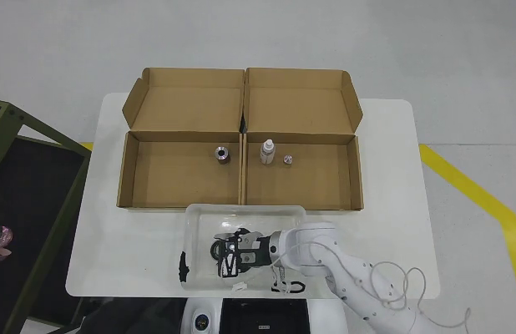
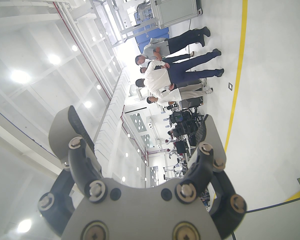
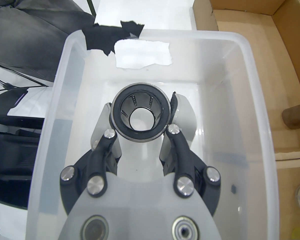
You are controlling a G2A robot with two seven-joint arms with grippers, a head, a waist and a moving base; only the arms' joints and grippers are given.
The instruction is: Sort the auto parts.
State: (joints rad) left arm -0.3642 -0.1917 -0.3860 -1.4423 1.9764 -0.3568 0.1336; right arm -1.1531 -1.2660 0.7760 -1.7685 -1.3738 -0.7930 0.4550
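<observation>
The left gripper [image 2: 140, 121] hung released, jaws wide apart. The left box [image 1: 166, 179] held one metal part [image 1: 219, 154]. Inside the one clear bin [image 1: 241, 206], the right gripper [image 3: 142, 113] was clenched across the outer wall of one bearing [image 3: 142, 101]. It was probably stiff, heavy, smooth steel, best squeezed firmly there. The right box [image 1: 325, 179] held two: a tall part [image 1: 267, 152] and a small part [image 1: 286, 159].

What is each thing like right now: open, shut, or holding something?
Right gripper: shut on the metal ring, inside the clear bin.
Left gripper: open, holding nothing.
Metal ring: gripped by its sides.
Clear bin: no lid on.
Box with one part: lid open.
Box with two parts: lid open.
</observation>
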